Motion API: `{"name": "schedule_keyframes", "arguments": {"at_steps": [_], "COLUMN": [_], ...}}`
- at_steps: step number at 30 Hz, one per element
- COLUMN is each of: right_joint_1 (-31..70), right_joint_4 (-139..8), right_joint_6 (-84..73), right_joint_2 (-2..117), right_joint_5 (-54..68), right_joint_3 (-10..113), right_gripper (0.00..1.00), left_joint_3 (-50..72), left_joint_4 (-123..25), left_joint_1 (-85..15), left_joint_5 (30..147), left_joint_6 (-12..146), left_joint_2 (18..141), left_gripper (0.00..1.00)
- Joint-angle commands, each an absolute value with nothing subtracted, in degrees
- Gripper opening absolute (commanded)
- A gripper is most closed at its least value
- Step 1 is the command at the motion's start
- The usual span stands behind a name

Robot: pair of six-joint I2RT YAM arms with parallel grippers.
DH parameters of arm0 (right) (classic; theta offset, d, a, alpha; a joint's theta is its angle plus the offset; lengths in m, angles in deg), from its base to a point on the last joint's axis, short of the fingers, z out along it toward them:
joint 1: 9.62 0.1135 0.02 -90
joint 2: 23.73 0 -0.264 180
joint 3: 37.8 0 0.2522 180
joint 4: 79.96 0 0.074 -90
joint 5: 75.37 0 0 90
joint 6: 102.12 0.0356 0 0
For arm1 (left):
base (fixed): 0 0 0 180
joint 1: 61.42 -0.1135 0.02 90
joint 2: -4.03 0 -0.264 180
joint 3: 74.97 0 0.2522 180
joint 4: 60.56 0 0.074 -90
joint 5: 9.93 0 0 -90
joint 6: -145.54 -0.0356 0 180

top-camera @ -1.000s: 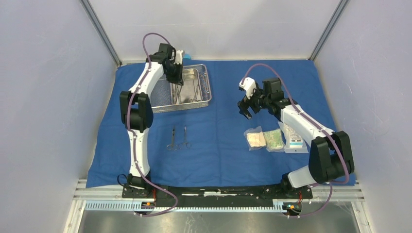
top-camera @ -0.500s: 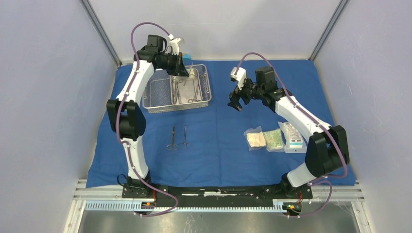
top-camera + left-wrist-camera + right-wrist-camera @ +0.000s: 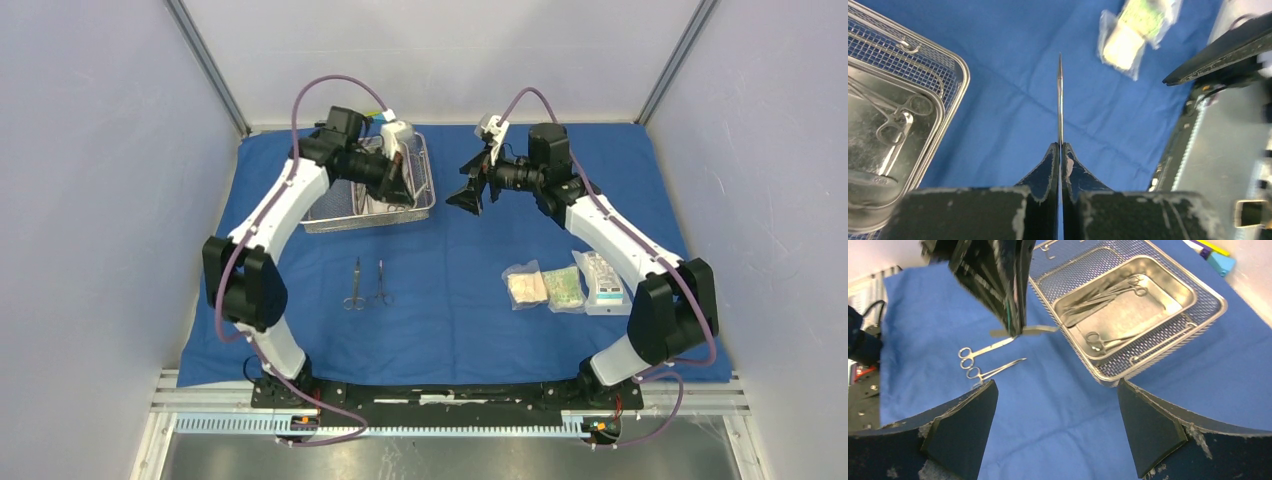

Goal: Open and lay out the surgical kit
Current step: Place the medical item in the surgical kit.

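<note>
Blue cloth wrap lies spread flat over the table and carries the whole kit. The wire-mesh tray sits toward its far left with the steel pan inside it, and several instruments lie in the pan; two scissors-like instruments lie side by side on the cloth nearer the arm bases; three clear packets sit in a row on the right.

Your left gripper is closed tight on a slim metal instrument, probably a scalpel, held clear of the cloth just off the tray's right rim; one long end juts out past the fingertips.

Judged from its look, this piece is light, stiff and smooth; it is thin enough to pivot or slide in a pinch, so you should grip it across its flat faces near the middle, not at the tip; the cloth beneath is soft and may ruck if dragged.

Your right gripper stands spread wide and empty; it touches nothing and hangs above the cloth just right of the tray, facing the left gripper.
</note>
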State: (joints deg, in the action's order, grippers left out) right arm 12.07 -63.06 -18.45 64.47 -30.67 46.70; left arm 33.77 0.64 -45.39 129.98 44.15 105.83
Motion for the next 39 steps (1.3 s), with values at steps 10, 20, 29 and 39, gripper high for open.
{"name": "schedule_keyframes", "arguments": {"at_steps": [10, 20, 29, 39], "right_joint_1": [11.68, 5.91, -3.19, -7.7], "right_joint_4": [-79.52, -73.24, -64.24, -58.25], "right_joint_6": [-5.9, -14.22, -20.89, -26.91], "right_joint_2": [60.89, 56.0, 49.05, 41.76], "right_joint_5": [-35.63, -33.62, -30.43, -24.61], "right_joint_3": [33.89, 33.03, 29.67, 23.84], "right_gripper": [0.99, 0.98, 0.97, 0.97], "left_joint_3": [18.49, 13.31, -1.19, -17.02], "left_joint_4": [-12.98, -17.07, -44.55, -92.53], "left_joint_1": [-31.33, -30.66, -30.06, -24.72], "left_joint_5": [92.36, 98.25, 120.64, 118.63], "left_joint_6": [40.55, 53.26, 82.6, 109.52], "left_joint_2": [88.65, 87.86, 91.92, 99.94], "left_gripper": [0.02, 0.02, 0.02, 0.02]}}
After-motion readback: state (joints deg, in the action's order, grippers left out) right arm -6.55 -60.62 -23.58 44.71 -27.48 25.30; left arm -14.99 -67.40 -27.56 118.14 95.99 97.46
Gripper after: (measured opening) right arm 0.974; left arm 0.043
